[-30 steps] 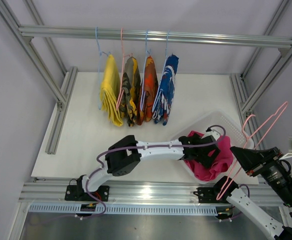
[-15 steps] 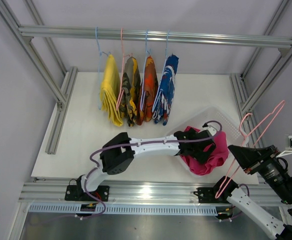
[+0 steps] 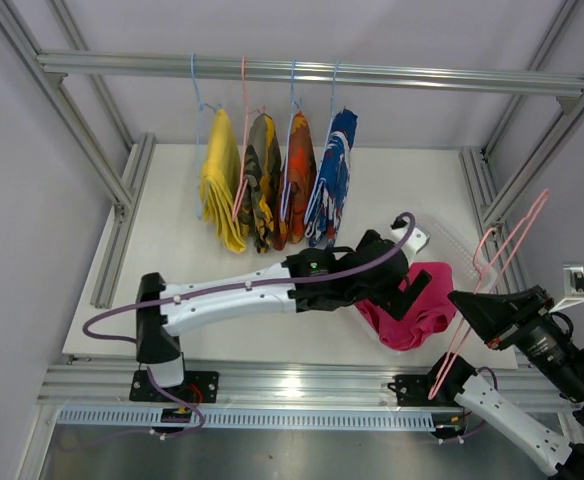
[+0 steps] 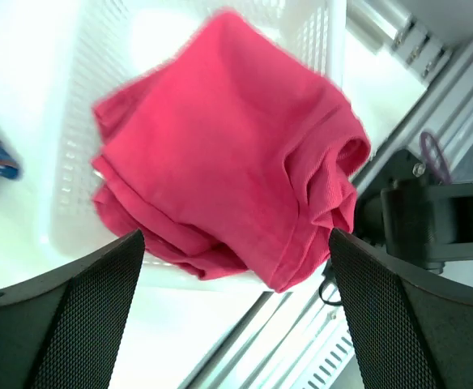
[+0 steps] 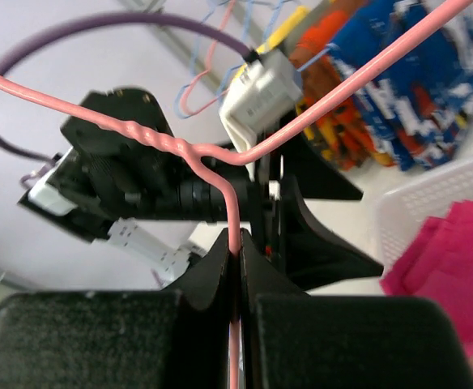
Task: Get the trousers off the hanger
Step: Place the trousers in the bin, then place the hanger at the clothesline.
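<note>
Quick update on the hanger rig. The magenta pink trousers (image 3: 424,318) are off their hanger and lying crumpled in the white basket (image 4: 313,40) at the right side of the counter (image 3: 172,270), with one edge flopping over the basket's near rim.

What changed in the last second: the left arm has stretched out a lot flatter and longer across the counter. Its wrist has slid back off the pile, so more of the pink cloth shows from above than a moment ago. The left tool (image 4: 236,267) hangs right over the trousers with its fingers spread wide and nothing between them. The wrist view shows clear air on both sides of the cloth, so that reads as a finished drop, not a grab.

The right tool (image 5: 238,259) is clamped tight on the stem of the bare pink hanger (image 5: 231,203), and it has carried it a bit further in on the far right, well apart from the basket. No cloth is on the hanger at all.

So one pair looks done. Four pairs are still draped over their hangers on the rail (image 3: 422,76) at the back:
- plain yellow (image 3: 220,185)
- yellow-brown camouflage (image 3: 260,180)
- orange-red patterned (image 3: 300,175)
- blue-and-white patterned (image 3: 332,175)

They're packed close, touching each other. Best guess is the empty hanger needs parking somewhere before the next pair gets tackled.
</note>
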